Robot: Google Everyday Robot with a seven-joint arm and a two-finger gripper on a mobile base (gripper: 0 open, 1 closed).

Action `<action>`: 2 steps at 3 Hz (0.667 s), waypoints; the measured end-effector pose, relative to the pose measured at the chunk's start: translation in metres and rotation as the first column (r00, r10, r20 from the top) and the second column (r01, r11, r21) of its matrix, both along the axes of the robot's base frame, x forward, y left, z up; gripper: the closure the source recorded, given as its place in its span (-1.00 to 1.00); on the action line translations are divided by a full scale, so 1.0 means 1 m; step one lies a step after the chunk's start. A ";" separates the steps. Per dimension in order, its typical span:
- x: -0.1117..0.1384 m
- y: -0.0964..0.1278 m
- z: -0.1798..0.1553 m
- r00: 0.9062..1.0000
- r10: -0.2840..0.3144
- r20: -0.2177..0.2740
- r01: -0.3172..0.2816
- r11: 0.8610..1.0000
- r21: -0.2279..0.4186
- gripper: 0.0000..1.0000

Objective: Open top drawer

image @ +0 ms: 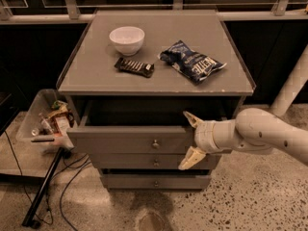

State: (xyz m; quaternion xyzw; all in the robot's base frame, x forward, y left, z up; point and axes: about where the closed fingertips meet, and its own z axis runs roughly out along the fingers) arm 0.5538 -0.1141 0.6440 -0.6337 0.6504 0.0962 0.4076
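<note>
The top drawer [130, 139] is a grey wooden drawer with a small round metal knob [155, 143] at centre. It stands pulled partly out of the grey cabinet [154, 76], with a dark gap showing behind its front. My gripper [189, 139] reaches in from the right on a white arm. Its two cream fingers [192, 119] are spread apart, one above the drawer front's upper edge and one below it. The gripper sits to the right of the knob and holds nothing.
On the cabinet top lie a white bowl [127, 39], a dark snack bar [134, 67] and a blue chip bag [191, 60]. Two narrower drawers [155, 163] sit below. A bin of trash [48, 121] and a black pole [44, 189] stand at the left.
</note>
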 end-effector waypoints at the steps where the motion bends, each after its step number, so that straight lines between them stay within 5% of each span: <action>1: 0.011 -0.024 -0.010 0.999 -0.045 -0.015 0.045 0.999 -0.006 -1.00; 2: 0.017 -0.041 -0.013 0.997 -0.078 -0.018 0.078 0.997 -0.009 -1.00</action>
